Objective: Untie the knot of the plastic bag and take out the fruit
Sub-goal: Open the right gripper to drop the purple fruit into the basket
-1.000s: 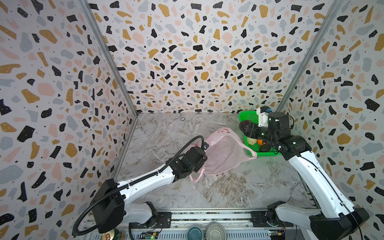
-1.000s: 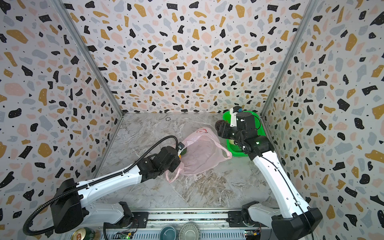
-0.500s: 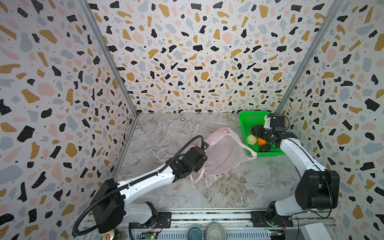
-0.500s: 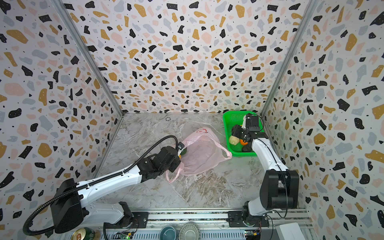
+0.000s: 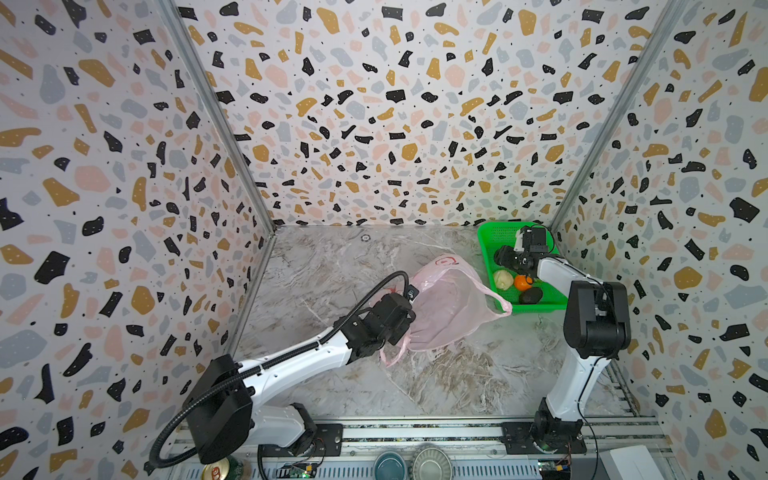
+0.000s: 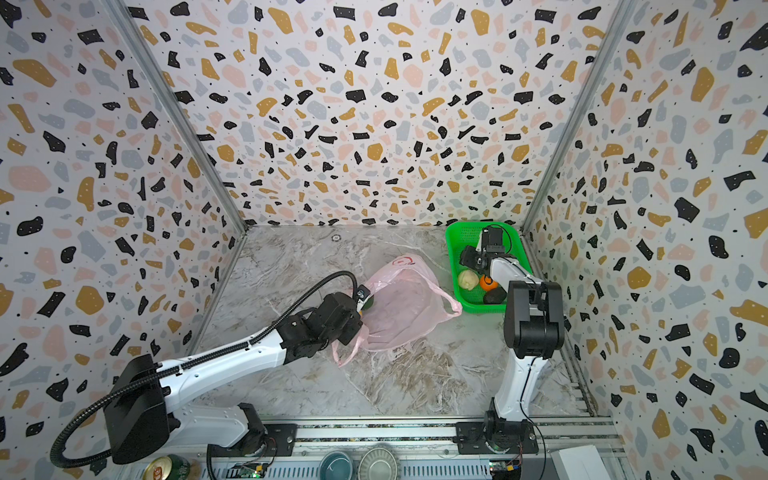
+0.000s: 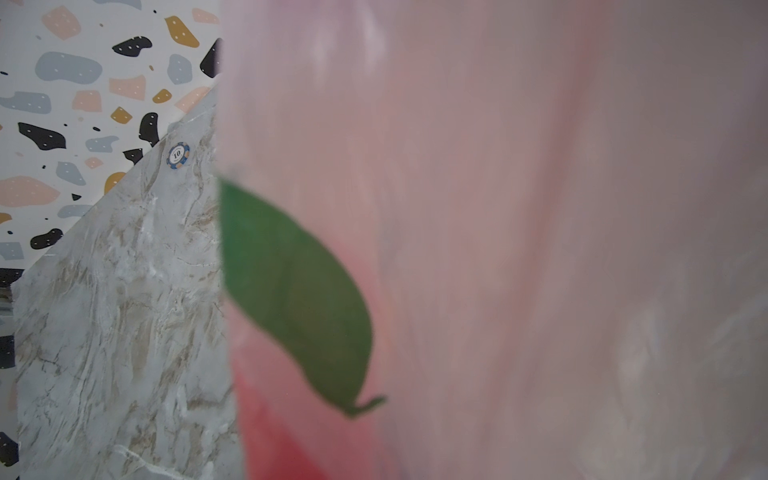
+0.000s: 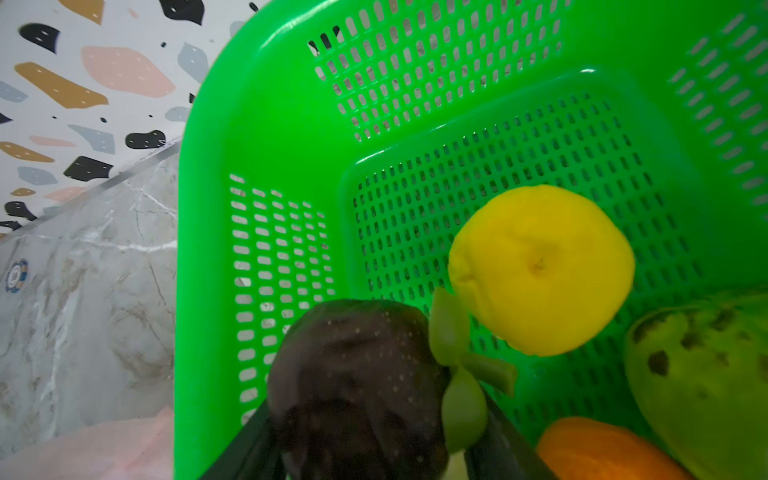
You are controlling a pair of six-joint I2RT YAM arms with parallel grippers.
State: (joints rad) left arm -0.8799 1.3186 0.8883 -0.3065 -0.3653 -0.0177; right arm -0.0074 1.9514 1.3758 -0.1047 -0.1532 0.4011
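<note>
The plastic bag (image 5: 449,307) lies slack at mid-bench (image 5: 332,270), one loop handle (image 5: 496,305) trailing toward the green mesh basket (image 5: 498,235). We see no knot and judge the untying done. The left end effector (image 5: 405,297) is closed on the bag's near edge. Its wrist view shows a green leaf (image 7: 291,291) and a red patch against the film, and we cannot tell whether a fruit is inside. The right end effector (image 5: 505,259) hangs over the basket, clamped on a mangosteen (image 8: 357,382). Below it rest a yellow fruit (image 8: 540,270), an orange (image 5: 522,282), a cream-white fruit (image 5: 503,278) and an avocado (image 5: 530,296). We judge the step to be unloading. The next move calls for a low release clear of the yellow fruit.
</note>
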